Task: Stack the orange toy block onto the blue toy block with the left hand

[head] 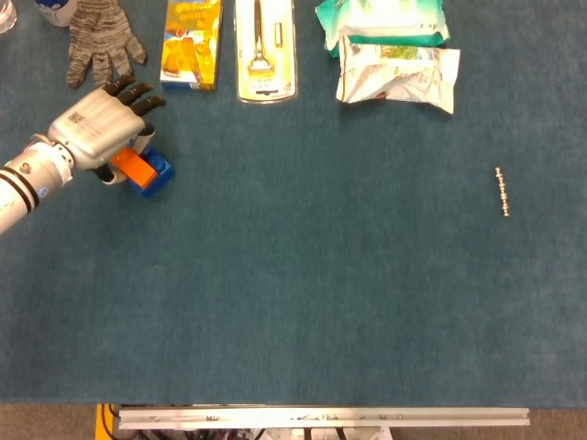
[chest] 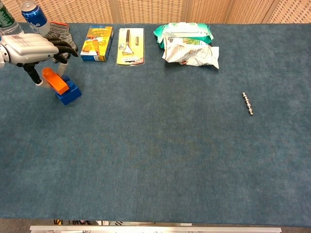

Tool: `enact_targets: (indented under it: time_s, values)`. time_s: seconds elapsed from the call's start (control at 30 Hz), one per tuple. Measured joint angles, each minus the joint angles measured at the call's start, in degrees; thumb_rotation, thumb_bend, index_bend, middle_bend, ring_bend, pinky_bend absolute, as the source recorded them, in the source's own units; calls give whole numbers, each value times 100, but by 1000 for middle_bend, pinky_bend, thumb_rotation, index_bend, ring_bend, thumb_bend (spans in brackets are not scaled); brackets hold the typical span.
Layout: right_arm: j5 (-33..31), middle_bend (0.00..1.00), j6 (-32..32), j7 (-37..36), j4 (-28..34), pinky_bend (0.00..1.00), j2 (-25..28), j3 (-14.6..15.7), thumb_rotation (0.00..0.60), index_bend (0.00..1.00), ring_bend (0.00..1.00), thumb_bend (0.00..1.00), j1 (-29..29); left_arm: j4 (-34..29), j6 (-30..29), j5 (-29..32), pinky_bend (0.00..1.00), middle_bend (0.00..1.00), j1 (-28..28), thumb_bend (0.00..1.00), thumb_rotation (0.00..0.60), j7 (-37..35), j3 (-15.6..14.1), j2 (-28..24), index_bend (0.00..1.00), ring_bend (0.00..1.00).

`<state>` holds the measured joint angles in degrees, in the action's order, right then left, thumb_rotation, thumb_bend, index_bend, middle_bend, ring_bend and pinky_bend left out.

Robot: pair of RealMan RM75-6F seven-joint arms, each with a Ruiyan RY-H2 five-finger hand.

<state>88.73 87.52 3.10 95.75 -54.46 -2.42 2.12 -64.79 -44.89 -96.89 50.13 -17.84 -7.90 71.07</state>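
At the table's left my left hand point(head: 92, 136) point(chest: 30, 47) hovers over the two blocks. It pinches the orange block point(head: 135, 167) point(chest: 55, 81) between thumb and fingers. That block is tilted, and its lower end touches the top of the blue block point(head: 158, 175) point(chest: 69, 93), which rests on the blue cloth. In the head view the hand hides the orange block's left end. Neither view shows my right hand.
Along the far edge lie a grey knit glove point(head: 101, 41), a yellow box point(head: 192, 43), a packaged razor point(head: 265, 48) and wipe packs point(head: 394, 55). A blue can point(chest: 35, 14) stands far left. A small metal chain piece point(head: 502, 191) lies at the right.
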Motion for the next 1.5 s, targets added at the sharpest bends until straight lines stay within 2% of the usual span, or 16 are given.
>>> enact_targets:
  time_s: [0.33, 1.5]
  values:
    - [24, 475, 20, 47, 47, 409, 4, 0, 600, 478, 374, 346, -10, 4, -53, -76, 15, 116, 11, 193, 600, -112, -95, -40, 506, 18]
    - [54, 475, 98, 41, 84, 409, 39, 0, 600, 478, 374, 345, -75, 373, -285, 25, 15, 116, -163, 192, 600, -276, -128, 261, 489, 18]
